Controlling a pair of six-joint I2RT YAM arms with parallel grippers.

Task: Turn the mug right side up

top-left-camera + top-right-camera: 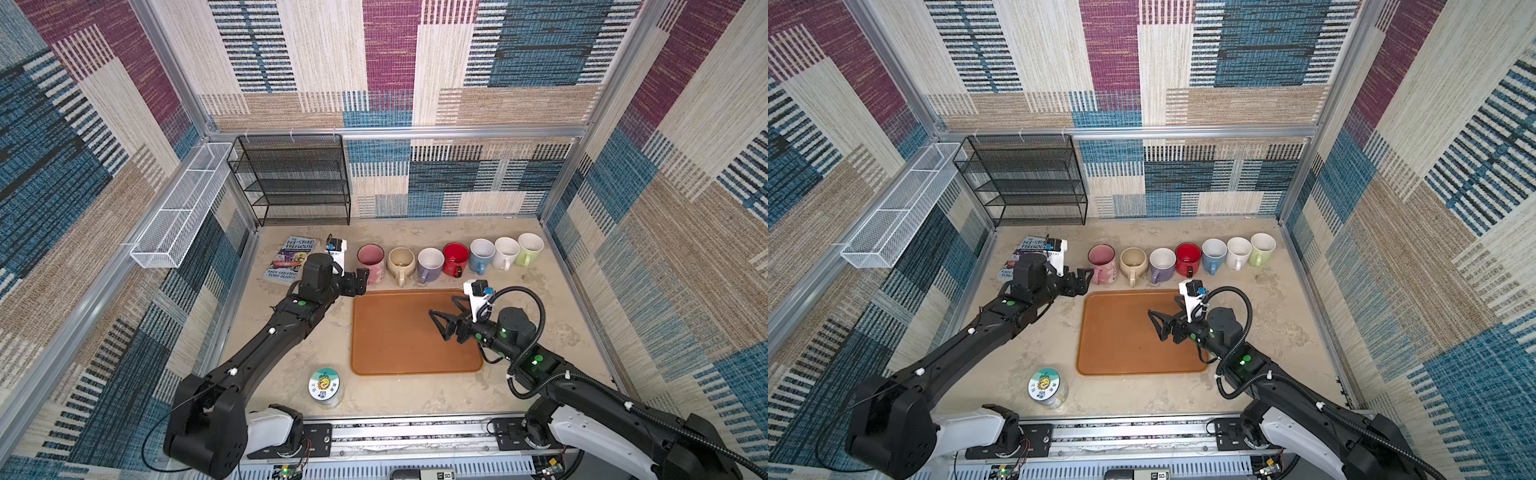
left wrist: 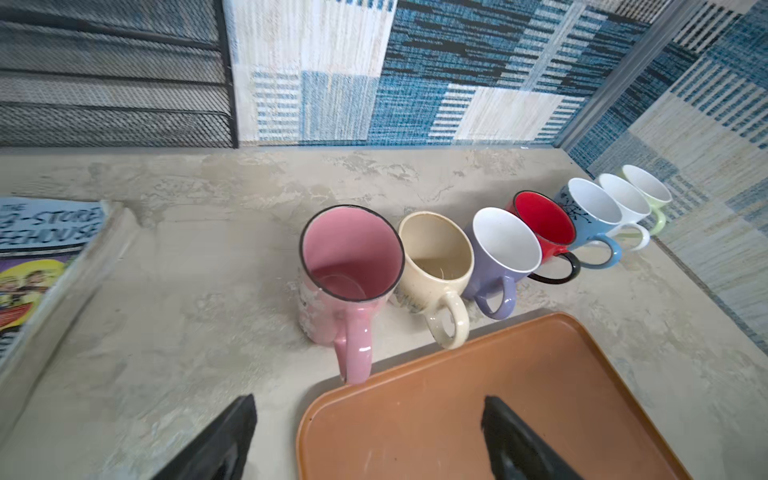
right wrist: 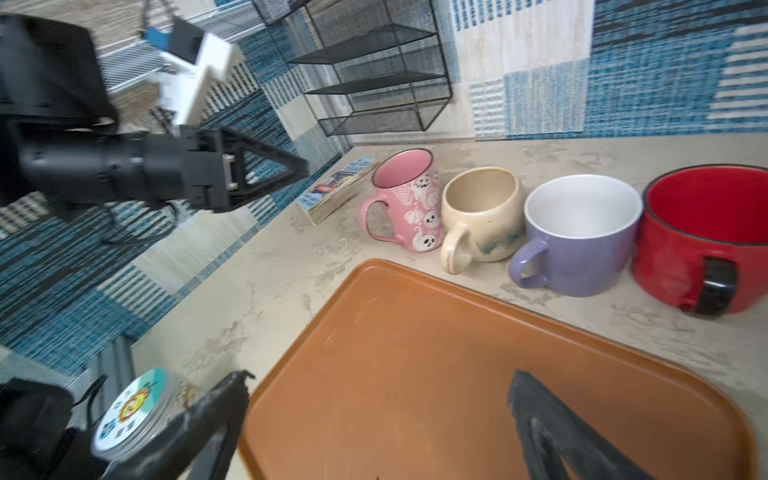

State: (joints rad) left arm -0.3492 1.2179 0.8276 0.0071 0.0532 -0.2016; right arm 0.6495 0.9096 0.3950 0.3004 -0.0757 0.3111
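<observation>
Mounting rail (image 1: 415,432): bare metal strip along the near edge in both top views.
Jar (image 1: 325,384): clear and round with a printed lid, standing on the mottled beige tabletop (image 1: 540,332) near the tray's near-left corner.
Tray (image 1: 395,332): orange-brown, smooth, with rounded corners and nothing on it.
Right gripper (image 1: 440,325): over the tray's right part, its black triangular fingers spread wide, holding nothing.
Pink mug (image 1: 371,257): upright with its mouth up, at the left end of a row of seven mugs along the tray's far edge.
Left gripper (image 1: 360,277): close by the pink mug's near side (the top views hide its gap).
Left wrist view: the fingertips (image 2: 235,432) are far apart with nothing between them. The pink mug has a glossy pink inside and a dark rim, and its handle is clear of both fingers. A paperback (image 2: 37,257) lies flat at the side.
Right wrist view: only here do white ghost figures show on the pink mug's wall. Next to it are a rounded cream mug (image 3: 482,216) with a speckled glaze, a lilac mug (image 3: 582,237) and a red mug (image 3: 706,241) with a black handle.
</observation>
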